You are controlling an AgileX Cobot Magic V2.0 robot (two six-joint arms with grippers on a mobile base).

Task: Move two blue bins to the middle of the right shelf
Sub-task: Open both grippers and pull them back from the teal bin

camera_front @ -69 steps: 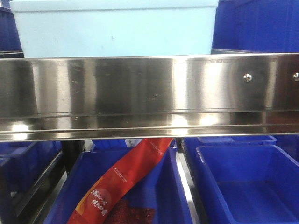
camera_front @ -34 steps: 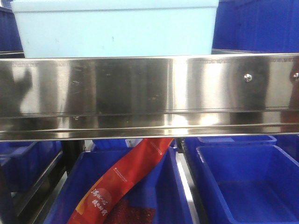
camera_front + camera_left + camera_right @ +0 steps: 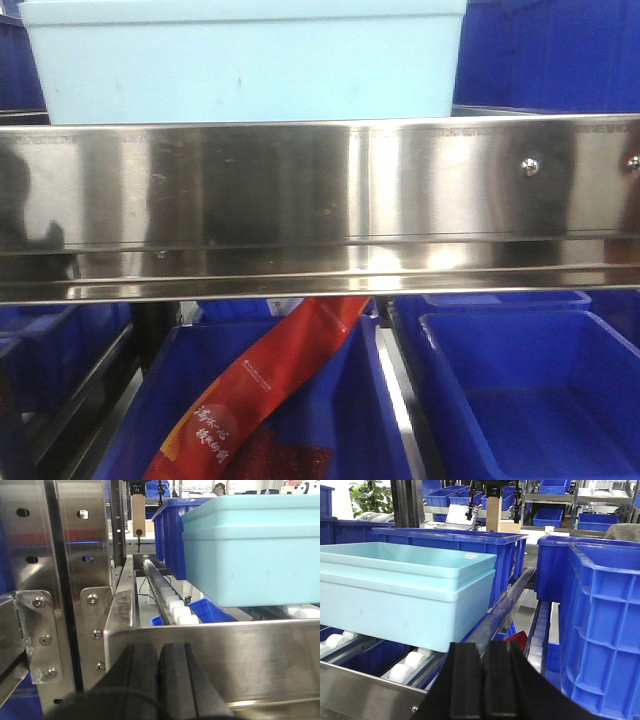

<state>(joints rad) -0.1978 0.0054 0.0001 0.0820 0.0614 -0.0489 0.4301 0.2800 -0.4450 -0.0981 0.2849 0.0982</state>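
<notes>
Both the left claw (image 3: 159,680) and right claw (image 3: 483,680) show matte black, ribbed rubber fingers on black bodies.

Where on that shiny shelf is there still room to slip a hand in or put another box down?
Left of the pale blue bins, bare white rollers run along the steel upright. Right of them, a narrow gap opens before the tall royal-blue crate. Directly behind the bins it is crowded with another royal-blue crate. Both grippers sit shut at the front rail.
</notes>
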